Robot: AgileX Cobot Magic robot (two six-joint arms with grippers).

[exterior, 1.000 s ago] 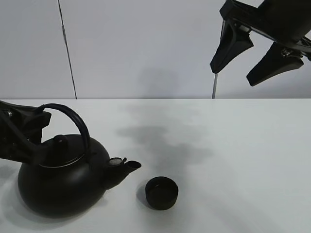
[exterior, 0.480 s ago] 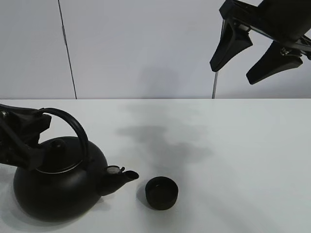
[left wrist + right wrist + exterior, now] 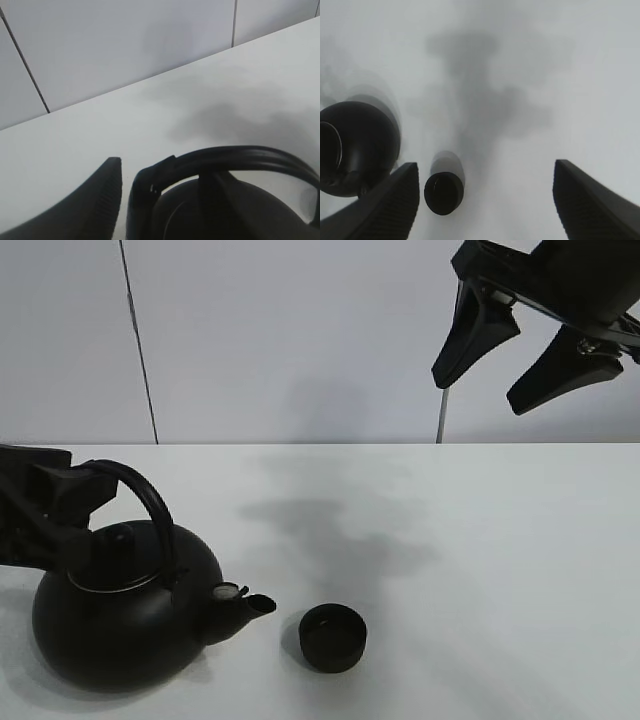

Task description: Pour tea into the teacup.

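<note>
Kettle standing on the table, teacup just beside its spout.

I see my left gripper (image 3: 60, 515) at the kettle's arched handle (image 3: 140, 502), one finger (image 3: 85, 205) a small gap clear of it; I can't tell whether the jaws grip. The black kettle (image 3: 125, 615) sits upright on the white table (image 3: 480, 570). The teacup (image 3: 333, 637) stands right of the spout (image 3: 243, 602), not touching. My right gripper (image 3: 525, 345) hangs high above, jaws spread, empty.

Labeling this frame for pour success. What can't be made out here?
- Tea in the teacup: interior reads plain black in exterior high and right wrist views.
- Left gripper: body cut by exterior high's left edge; left wrist shows a finger on each side of the kettle handle.
- Right gripper: arm cut off top right.
</note>
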